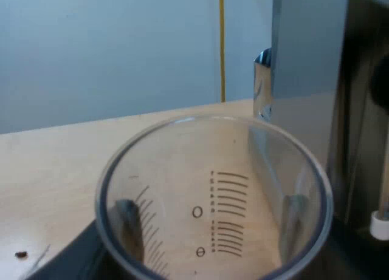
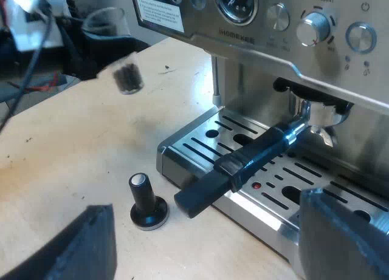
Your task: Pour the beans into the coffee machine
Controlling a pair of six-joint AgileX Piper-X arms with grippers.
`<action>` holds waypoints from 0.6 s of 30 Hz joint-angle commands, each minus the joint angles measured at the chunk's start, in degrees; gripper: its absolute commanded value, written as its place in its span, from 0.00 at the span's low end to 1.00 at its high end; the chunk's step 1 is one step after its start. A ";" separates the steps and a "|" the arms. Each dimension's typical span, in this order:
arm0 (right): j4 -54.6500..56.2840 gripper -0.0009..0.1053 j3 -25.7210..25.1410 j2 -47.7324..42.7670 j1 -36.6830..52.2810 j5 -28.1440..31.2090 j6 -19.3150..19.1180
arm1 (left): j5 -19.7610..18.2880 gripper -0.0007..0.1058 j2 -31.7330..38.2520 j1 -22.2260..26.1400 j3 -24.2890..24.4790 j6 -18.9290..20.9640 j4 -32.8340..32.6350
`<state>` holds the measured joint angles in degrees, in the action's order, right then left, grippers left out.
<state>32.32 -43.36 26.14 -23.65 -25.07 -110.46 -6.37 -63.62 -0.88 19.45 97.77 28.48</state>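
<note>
L fingers (image 1: 127,222) pinch glass (image 1: 213,189) beside machine (image 1: 310,49), low over surface (image 1: 55,164); its bottom hidden, contents unclear. R fingers (image 2: 346,237) spread near holder (image 2: 261,152). Pour prob. still to do.

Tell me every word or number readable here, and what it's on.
"GRIND AMOUNT": on the espresso machine, over a knob.
Brand word under its gauge: looks like "IHOMEKEE".
Print on the white sticker: too small.
Scale figures on the measuring glass: blurred.
</note>
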 commanded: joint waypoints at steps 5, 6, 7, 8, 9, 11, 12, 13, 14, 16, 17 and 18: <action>-0.82 0.61 -0.30 -0.04 -0.04 -0.48 -0.82 | 0.14 0.23 13.68 -0.27 1.27 0.11 -20.61; -0.82 0.61 -0.30 -0.04 -0.04 -0.48 -0.82 | 0.14 0.23 15.85 -0.27 1.92 0.14 -23.25; -0.82 0.61 -0.30 -0.04 -0.04 -0.48 -0.82 | 0.14 0.23 17.17 -0.27 2.84 0.14 -26.27; -0.82 0.61 -0.30 -0.04 -0.04 -0.48 -0.82 | 0.26 0.23 18.02 -0.27 3.48 0.14 -28.48; -0.82 0.61 -0.30 -0.04 -0.04 -0.48 -0.70 | 0.26 0.23 19.73 -0.27 5.04 0.14 -32.53; -0.82 0.61 -0.30 -0.04 -0.04 -0.48 -0.71 | 0.26 0.23 21.40 -0.27 6.98 0.14 -37.12; -0.82 0.61 -0.30 -0.04 -0.04 -0.48 -0.56 | 0.26 0.23 21.83 -0.27 8.01 0.14 -39.22; -0.82 0.61 -0.30 -0.04 -0.04 -0.48 -0.29 | 0.26 0.23 22.36 -0.27 9.35 0.14 -41.66; -1.30 0.61 -0.30 -0.04 -0.04 -0.48 0.20 | 0.26 0.23 22.83 -0.27 10.96 -0.13 -44.14; -2.33 0.61 -0.30 -0.04 -0.04 -0.48 1.25 | 0.26 0.23 23.20 -0.27 13.33 -0.33 -46.64; -3.39 0.61 -0.43 -0.04 -0.04 -0.48 1.46 | 0.26 0.23 23.18 -0.27 14.93 -0.32 -48.35; -3.58 0.61 -0.46 -0.04 -0.04 -0.48 1.46 | 0.26 0.23 23.18 -0.27 16.26 -0.32 -49.29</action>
<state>29.93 -43.36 26.14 -23.65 -25.07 -108.75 -6.37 -40.95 -0.88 32.99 97.29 -17.13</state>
